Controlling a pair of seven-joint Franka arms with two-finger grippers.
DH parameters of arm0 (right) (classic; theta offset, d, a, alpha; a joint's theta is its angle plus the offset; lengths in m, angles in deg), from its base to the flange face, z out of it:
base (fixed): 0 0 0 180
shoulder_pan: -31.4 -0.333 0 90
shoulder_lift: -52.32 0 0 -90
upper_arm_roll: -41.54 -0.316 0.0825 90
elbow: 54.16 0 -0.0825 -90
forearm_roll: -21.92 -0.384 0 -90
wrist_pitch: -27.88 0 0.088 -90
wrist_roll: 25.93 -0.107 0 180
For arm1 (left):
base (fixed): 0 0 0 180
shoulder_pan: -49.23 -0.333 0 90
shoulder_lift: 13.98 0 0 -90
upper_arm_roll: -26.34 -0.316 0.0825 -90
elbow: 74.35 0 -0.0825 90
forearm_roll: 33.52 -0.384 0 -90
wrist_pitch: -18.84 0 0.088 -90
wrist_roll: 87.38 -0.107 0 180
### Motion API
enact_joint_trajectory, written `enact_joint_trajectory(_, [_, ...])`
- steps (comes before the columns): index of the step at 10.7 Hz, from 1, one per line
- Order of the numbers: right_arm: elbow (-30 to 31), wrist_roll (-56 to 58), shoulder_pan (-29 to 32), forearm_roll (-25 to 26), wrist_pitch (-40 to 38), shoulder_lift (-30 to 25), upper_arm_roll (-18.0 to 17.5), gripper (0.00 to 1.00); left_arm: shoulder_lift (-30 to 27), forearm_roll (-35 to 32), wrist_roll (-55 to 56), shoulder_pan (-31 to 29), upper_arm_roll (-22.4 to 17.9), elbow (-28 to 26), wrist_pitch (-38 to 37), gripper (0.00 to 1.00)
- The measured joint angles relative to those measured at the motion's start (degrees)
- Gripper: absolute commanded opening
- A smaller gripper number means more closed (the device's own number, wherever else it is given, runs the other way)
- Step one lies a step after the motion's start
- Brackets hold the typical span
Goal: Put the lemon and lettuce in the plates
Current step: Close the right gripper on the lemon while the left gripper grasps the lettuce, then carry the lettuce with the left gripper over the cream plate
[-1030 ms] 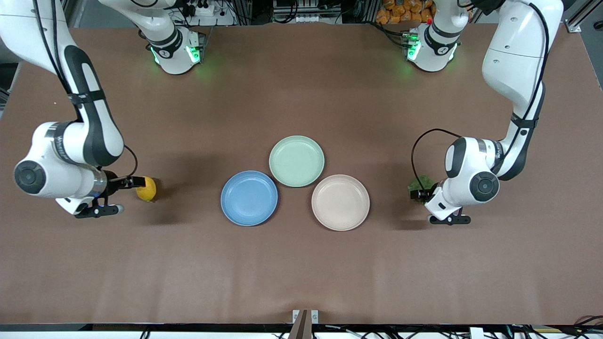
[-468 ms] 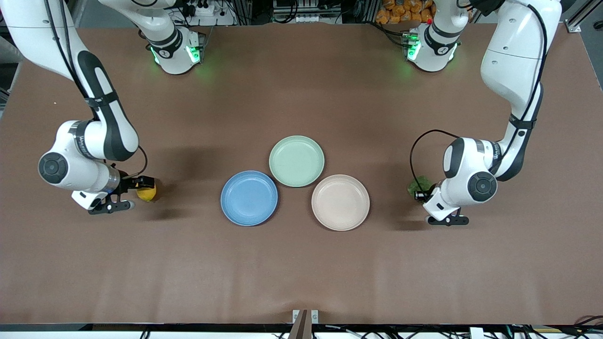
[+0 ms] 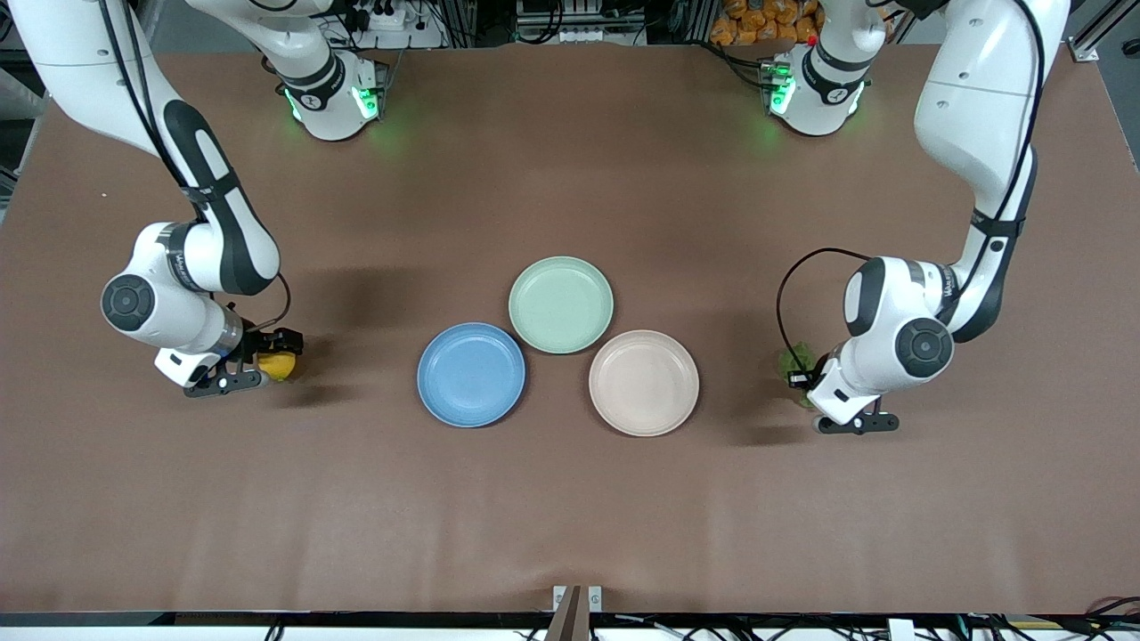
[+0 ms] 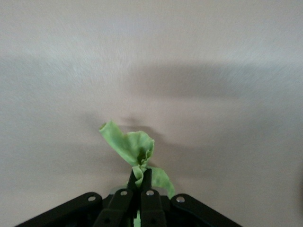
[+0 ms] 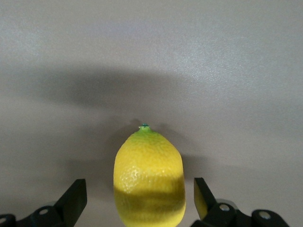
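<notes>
In the front view the blue plate (image 3: 471, 375) serves as landmark: the beige-white plate (image 3: 644, 383) lies beside it toward the left arm's end, the mint-green plate (image 3: 561, 304) farther from the camera, close to both. The lemon (image 3: 278, 365) sits on the table well toward the right arm's end, with the right gripper (image 3: 258, 359) around it; the lettuce (image 3: 799, 361) lies past the beige-white plate, under the left gripper (image 3: 806, 381). The left wrist view shows the left gripper's fingers (image 4: 133, 186) clenched on the lettuce (image 4: 133, 149), so grasping looks done and lifting comes next. The right wrist view shows the fingers (image 5: 201, 197) spread wide, flanking the lemon (image 5: 148, 177); closing comes next. Nothing blocks either path, though the mint-green plate is a decoy.
</notes>
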Motion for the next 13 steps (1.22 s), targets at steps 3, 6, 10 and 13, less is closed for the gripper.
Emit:
enact_joint_trajectory(3, [2.5,0.24,0.0,0.0,4.42,0.18,0.01,1.0,-1.96,0.0,5.57,1.03,1.07,1.89,0.0,0.0])
enact_joint_trajectory(6, [3.89,0.28,0.02,0.0,6.68,0.93,0.1,0.78,-2.03,0.0,12.66,1.57,4.68,4.28,0.0,0.0])
enact_joint_trajectory(10, [3.88,0.29,0.09,0.0,6.92,1.27,0.15,0.38,-0.82,1.27,17.29,2.8,9.19,5.36,0.88,0.0])
enact_joint_trajectory(13, [3.84,0.27,0.15,0.0,6.91,1.28,0.2,0.34,2.85,3.88,17.36,6.33,10.04,7.53,2.51,0.0])
